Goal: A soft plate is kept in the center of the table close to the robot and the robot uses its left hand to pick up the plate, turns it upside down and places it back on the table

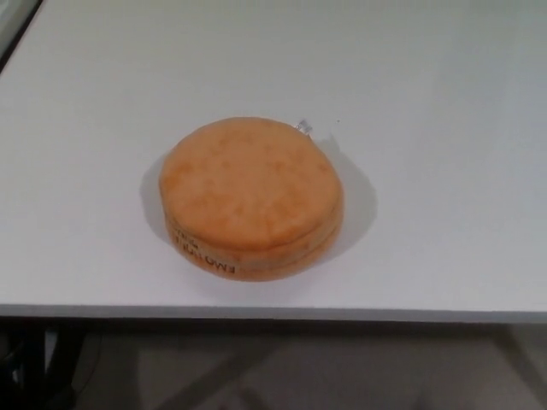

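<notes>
At the very bottom is the floor [282,367], dim and grey, with some dark blurry shapes at the lower left corner. They are too dark to tell what they are. No robot hand shows anywhere in the head view, so you cannot tell how the fingers are or if they hold anything.

Just above that is the near edge of the white table [444,256]. The orange soft plate [252,196] sits on the table close to that edge, about in the middle from left to right. It is round and thick, like a flat cushion. Its top is plain and a bit blotchy. Dark letters run along its front side, upside down. A small shiny bit sticks out at its far rim.

Behind it the table is bare and white.
</notes>
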Robot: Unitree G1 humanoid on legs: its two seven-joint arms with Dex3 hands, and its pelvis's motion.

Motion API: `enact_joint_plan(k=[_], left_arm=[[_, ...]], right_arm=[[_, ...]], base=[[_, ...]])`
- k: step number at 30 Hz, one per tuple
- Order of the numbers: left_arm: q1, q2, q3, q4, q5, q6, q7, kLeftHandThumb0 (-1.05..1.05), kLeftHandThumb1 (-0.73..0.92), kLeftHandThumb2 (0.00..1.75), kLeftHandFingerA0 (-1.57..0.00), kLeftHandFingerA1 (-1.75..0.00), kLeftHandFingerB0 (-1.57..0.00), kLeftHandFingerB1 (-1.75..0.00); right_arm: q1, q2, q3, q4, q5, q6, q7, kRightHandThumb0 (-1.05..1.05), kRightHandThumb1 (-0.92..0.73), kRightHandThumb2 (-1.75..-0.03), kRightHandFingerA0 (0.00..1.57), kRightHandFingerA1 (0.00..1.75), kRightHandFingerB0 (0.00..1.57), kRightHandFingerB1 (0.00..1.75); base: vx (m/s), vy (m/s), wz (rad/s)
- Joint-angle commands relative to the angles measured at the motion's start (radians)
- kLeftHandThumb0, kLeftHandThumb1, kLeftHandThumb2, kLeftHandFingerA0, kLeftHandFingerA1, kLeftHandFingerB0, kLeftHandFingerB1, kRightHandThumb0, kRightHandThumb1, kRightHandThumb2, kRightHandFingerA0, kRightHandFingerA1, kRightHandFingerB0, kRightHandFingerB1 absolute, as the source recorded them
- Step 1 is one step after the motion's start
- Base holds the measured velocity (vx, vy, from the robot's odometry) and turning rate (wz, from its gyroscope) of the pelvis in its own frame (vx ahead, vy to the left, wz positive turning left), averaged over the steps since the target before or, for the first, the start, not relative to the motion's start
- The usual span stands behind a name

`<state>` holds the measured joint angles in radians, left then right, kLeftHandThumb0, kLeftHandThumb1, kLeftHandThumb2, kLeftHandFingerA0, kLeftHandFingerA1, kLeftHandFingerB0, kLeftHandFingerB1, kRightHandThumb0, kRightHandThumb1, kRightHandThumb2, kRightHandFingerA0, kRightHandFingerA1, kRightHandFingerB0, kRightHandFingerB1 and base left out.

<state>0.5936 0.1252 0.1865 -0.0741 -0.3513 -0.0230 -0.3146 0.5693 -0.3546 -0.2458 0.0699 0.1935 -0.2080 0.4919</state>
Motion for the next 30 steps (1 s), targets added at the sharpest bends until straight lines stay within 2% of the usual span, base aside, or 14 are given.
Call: enact_joint_plan(k=[1,3,18,30], left_arm=[[0.024,0.007,-0.007,0.038,0.067,-0.178,-0.052,-0.89,0.92,0.78,-0.24,-0.38,-0.17,-0.29],[0.024,0.011,-0.014,0.055,0.085,-0.209,-0.056,-0.88,0.92,0.78,-0.21,-0.39,-0.16,-0.29],[0.036,0.022,-0.015,0.112,0.139,-0.326,-0.067,-0.90,0.92,0.74,-0.24,-0.43,-0.17,-0.30],[0.045,0.030,-0.020,0.130,0.159,-0.369,-0.068,-0.88,0.92,0.75,-0.25,-0.41,-0.17,-0.30]], right_arm=[[0.029,0.004,-0.013,0.010,0.020,-0.065,0.027,-0.76,-0.90,-0.68,0.26,0.38,0.22,0.30],[0.033,0.004,-0.013,0.015,0.032,-0.065,0.037,-0.76,-0.89,-0.68,0.26,0.37,0.22,0.28],[0.051,0.021,-0.009,0.038,0.039,-0.102,0.046,-0.76,-0.90,-0.68,0.25,0.39,0.22,0.30],[0.063,0.035,-0.010,0.042,0.034,-0.116,0.044,-0.77,-0.90,-0.68,0.24,0.40,0.21,0.30]], base=[[0.00,0.000,0.00],[0.00,0.000,0.00],[0.00,0.000,0.00],[0.00,0.000,0.00]])
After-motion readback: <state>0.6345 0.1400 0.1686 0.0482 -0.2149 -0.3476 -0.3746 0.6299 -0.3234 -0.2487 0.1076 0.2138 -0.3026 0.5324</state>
